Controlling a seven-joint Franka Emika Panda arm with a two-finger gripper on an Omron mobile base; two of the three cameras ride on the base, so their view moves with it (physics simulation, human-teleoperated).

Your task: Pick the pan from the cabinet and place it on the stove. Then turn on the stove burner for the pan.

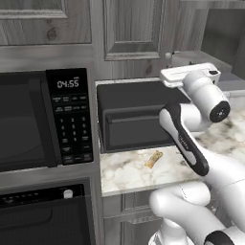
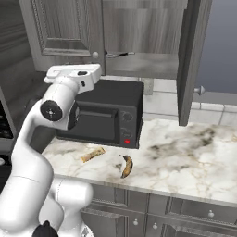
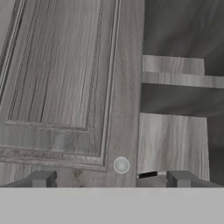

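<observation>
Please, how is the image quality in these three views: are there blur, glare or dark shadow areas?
Left base view: soft and slightly blurred, though the microwave clock is readable; no glare. Right base view: even light, the open cabinet interior shaded, faint shadows under the banana. Hand view: cabinet door grain soft, its knob lightly shining, the interior beside it dark.

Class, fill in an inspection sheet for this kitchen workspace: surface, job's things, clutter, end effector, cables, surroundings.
Surface: white marble-patterned counter.
Job's things: tall grey wood-grain cabinet, left door shut, right door swung open; thin silver-grey pan handle juts at the shelf front.
Clutter: brown-spotted banana; tan bread stick; black toaster oven.
End effector: open, empty, facing the door's small round knob.
Cables: nothing seen.
Surroundings: black microwave; black built-in oven below.
</observation>
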